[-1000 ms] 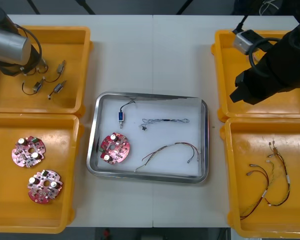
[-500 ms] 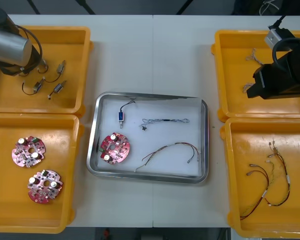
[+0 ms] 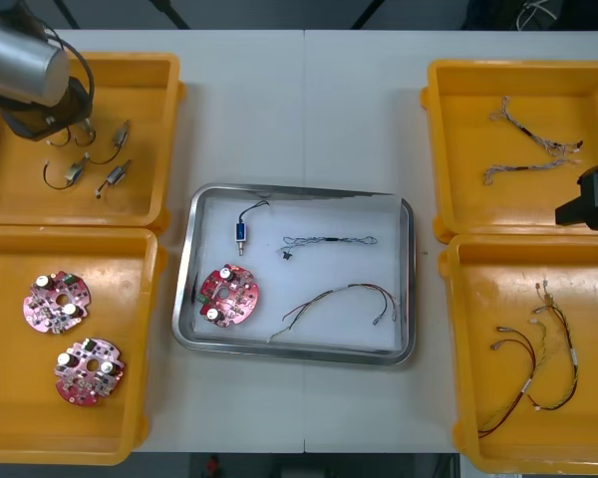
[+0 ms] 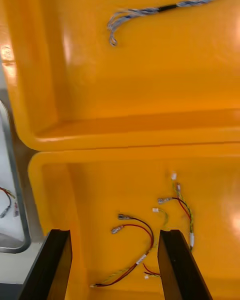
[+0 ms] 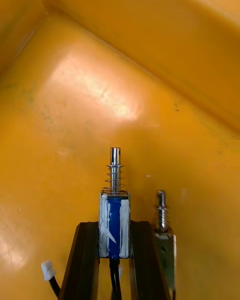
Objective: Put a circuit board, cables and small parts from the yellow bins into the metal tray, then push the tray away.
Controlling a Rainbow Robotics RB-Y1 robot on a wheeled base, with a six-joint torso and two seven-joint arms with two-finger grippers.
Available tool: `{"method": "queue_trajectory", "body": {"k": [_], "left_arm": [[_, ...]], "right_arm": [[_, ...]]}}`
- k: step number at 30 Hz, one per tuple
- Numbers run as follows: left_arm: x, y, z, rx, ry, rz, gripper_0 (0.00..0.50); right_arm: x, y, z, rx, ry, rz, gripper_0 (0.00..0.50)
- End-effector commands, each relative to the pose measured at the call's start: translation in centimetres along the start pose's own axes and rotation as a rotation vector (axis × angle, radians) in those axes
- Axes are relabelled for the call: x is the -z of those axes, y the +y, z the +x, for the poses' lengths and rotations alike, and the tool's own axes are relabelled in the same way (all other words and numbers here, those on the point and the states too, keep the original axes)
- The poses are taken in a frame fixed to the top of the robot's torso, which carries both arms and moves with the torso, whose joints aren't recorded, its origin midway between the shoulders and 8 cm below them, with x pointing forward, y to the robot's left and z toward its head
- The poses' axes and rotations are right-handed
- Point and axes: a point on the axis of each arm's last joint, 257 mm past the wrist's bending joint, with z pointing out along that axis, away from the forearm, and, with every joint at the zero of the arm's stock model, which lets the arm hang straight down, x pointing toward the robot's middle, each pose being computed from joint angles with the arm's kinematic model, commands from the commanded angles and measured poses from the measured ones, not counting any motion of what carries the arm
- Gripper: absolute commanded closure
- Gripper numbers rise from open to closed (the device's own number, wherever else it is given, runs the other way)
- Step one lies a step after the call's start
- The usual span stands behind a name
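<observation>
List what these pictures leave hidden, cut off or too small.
- Front view: the left arm covers part of the far left bin.
- Front view: the edge cuts the right arm.
- Tray: dark speck too small to identify.
- Left wrist view: fingers hide the gripped small metal part's sides.

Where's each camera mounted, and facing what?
Front: overhead, facing steeply down at the table; left arm, right arm at its edges.
Right wrist: above right bins, facing red and yellow cables; right gripper open.
Left wrist: inside a bin; left gripper shut on small metal part.
Shared: front and right wrist show those cables.
</observation>
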Motion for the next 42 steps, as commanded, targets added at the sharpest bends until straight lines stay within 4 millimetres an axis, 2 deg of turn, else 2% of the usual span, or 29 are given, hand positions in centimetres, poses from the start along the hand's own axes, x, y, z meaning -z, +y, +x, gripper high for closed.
{"method": "queue_trajectory", "body": {"k": [1, 3, 4, 5, 6, 9, 10, 15, 19, 24, 34, 39, 42], "left_arm": [[2.7, 3.1, -3.2, 0.047, 0.011, -0.032, 0.500], [4.0, 3.6, -3.7, 0.032, 0.034, -0.034, 0.500], [4.0, 3.6, -3.7, 0.032, 0.034, -0.034, 0.500], [5.0, 4.2, -4.1, 0.008, 0.051, -0.034, 0.500], [5.0, 4.2, -4.1, 0.008, 0.051, -0.034, 0.500], [7.4, 4.8, -4.5, -0.043, 0.101, -0.026, 0.500], [7.4, 4.8, -4.5, -0.043, 0.101, -0.026, 0.500], [10.9, 3.7, -3.9, -0.057, 0.179, 0.014, 0.500], [12.8, 2.8, -3.4, -0.045, 0.209, 0.034, 0.500], [14.9, 1.3, -1.8, -0.031, 0.257, 0.059, 0.500], [17.1, -1.4, 1.8, 0.049, 0.274, 0.114, 0.500], [17.9, -2.9, 4.2, 0.075, 0.285, 0.131, 0.500], [18.4, -3.9, 6.5, 0.088, 0.289, 0.129, 0.500]], "right_arm": [[1.1, -3.2, 0.6, -0.019, -0.038, 0.096, 0.000], [0.8, -4.1, 1.3, -0.027, -0.028, 0.119, 0.000], [0.8, -4.1, 1.3, -0.027, -0.028, 0.119, 0.000], [0.6, -4.4, 1.7, -0.030, -0.019, 0.129, 0.000], [0.6, -4.4, 1.7, -0.030, -0.019, 0.129, 0.000], [0.1, -5.4, 2.9, -0.028, 0.011, 0.148, 0.000], [0.1, -5.4, 2.9, -0.028, 0.011, 0.148, 0.000], [-0.4, -6.4, 5.1, 0.002, 0.059, 0.168, 0.000], [-0.5, -6.5, 5.5, 0.031, 0.065, 0.173, 0.000], [-0.5, -6.3, 5.8, 0.067, 0.071, 0.168, 0.000], [-0.6, -5.9, 6.0, 0.094, 0.074, 0.155, 0.000], [-0.6, -5.9, 6.0, 0.094, 0.074, 0.155, 0.000], [-0.6, -5.9, 6.0, 0.094, 0.074, 0.155, 0.000]]}}
